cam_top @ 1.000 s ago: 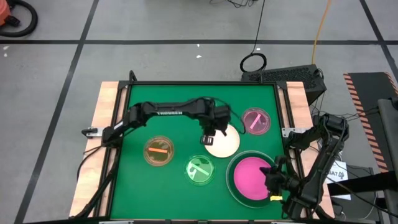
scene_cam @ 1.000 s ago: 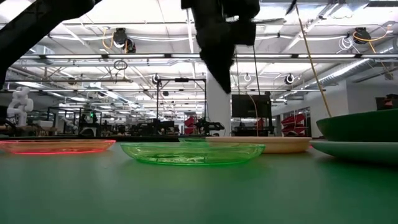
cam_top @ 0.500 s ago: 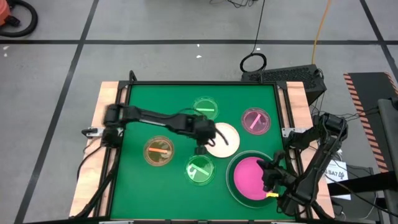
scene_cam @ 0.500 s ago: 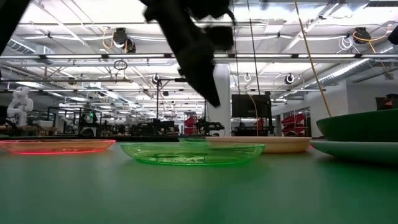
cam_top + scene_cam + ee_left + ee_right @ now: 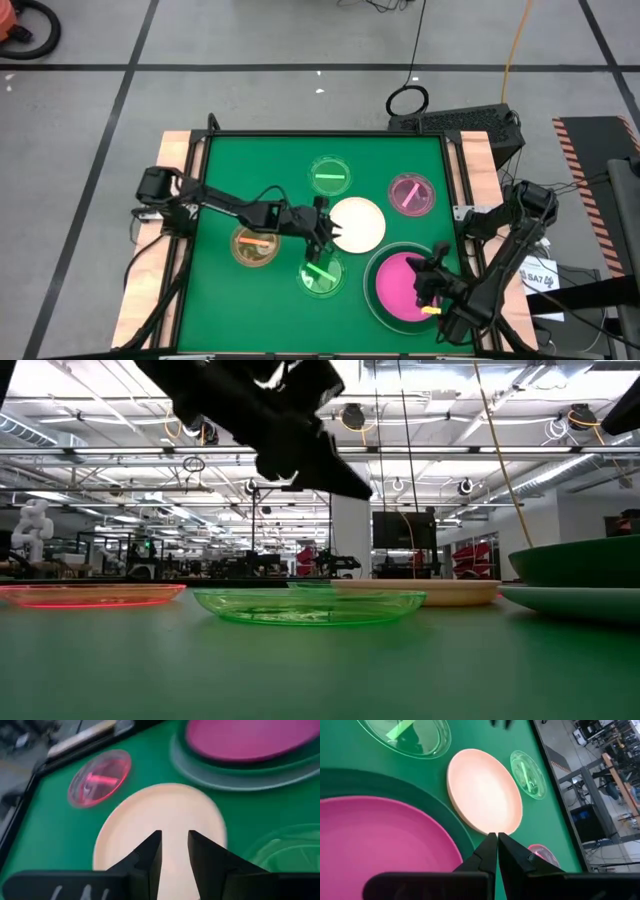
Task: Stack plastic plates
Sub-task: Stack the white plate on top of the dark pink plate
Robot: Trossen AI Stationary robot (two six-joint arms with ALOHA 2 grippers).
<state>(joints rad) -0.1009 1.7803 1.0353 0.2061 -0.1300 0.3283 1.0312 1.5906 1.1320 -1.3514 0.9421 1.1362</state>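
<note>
Left pincer [image 5: 322,222] — narrowly parted, beside cream plate [image 5: 357,224], above table

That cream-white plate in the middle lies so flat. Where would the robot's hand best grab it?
Probably at the rim. The cream-white plate lies flat on the table, so only its thin raised edge offers a pinch. The left hand hovers at its left edge with a narrow gap between its fingers, so coming from that side seems most direct; the stack with the pink plate crowds the opposite side.

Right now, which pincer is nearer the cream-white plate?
Left. The left pincer hangs at the near-left rim of the cream-white plate. The right pincer sits farther off, over the pink plate.
</note>
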